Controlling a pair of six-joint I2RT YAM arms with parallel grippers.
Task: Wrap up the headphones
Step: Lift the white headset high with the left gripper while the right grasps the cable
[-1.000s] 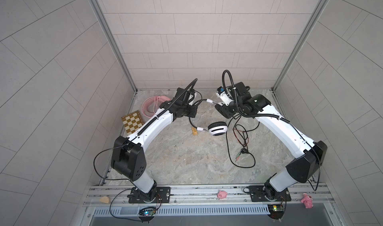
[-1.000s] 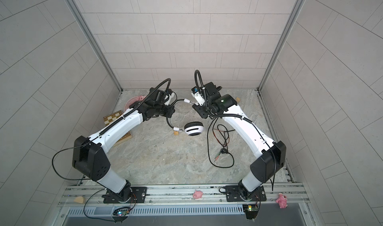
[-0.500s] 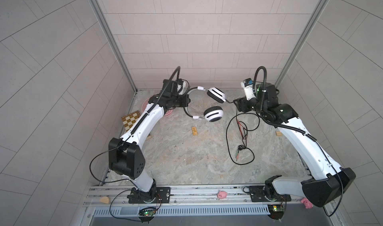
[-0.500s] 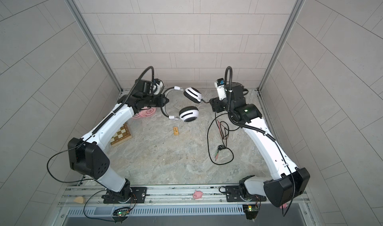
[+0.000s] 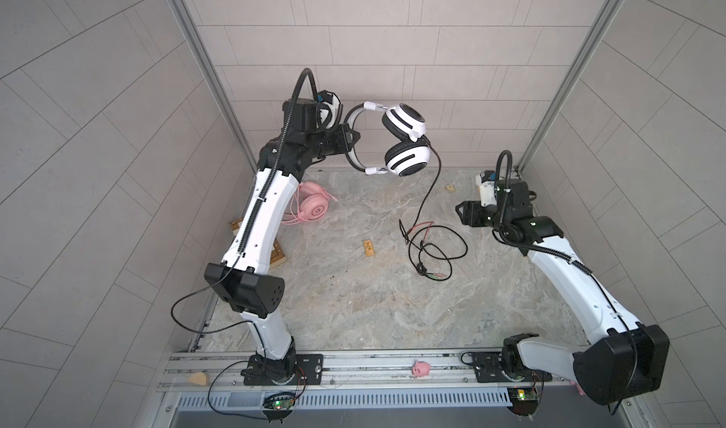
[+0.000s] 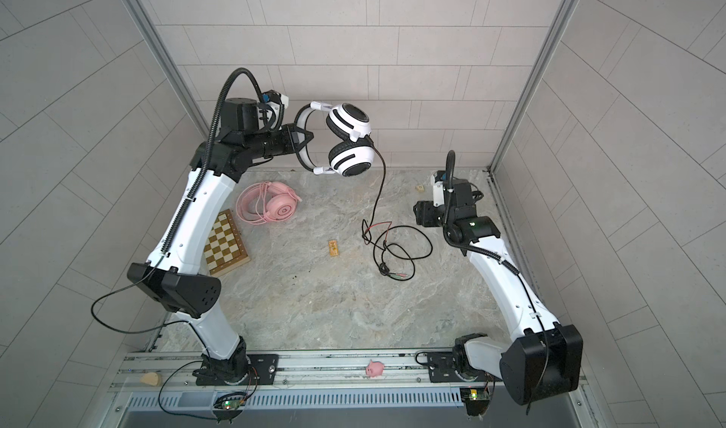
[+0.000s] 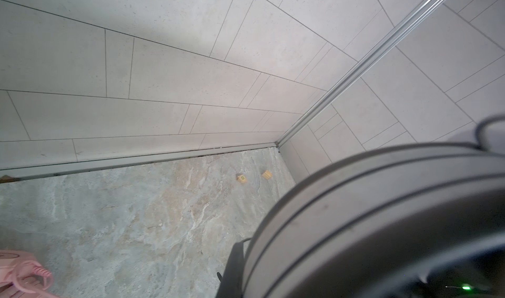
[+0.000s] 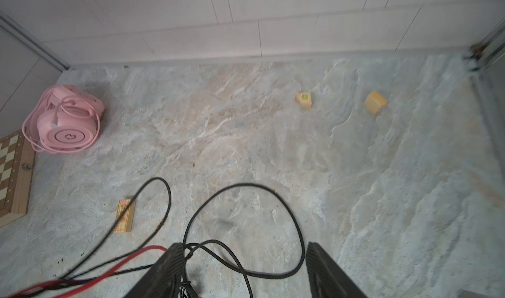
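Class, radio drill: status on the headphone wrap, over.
Left gripper shut on white headset, aloft. Right gripper open over loose black cable. Wooden block beside cable.

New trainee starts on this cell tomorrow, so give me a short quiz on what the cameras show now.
1. True or false: nothing holds the white-and-black over-ear headset.
2. The all-pink over-ear headset lies: A) next to the wooden chessboard; B) inside a box; C) on a hook.
3. Fill in: on the right gripper, the jaws stand ____.
Key: 1 false, the left gripper holds it aloft, jaws shut; 2 A; 3 open.
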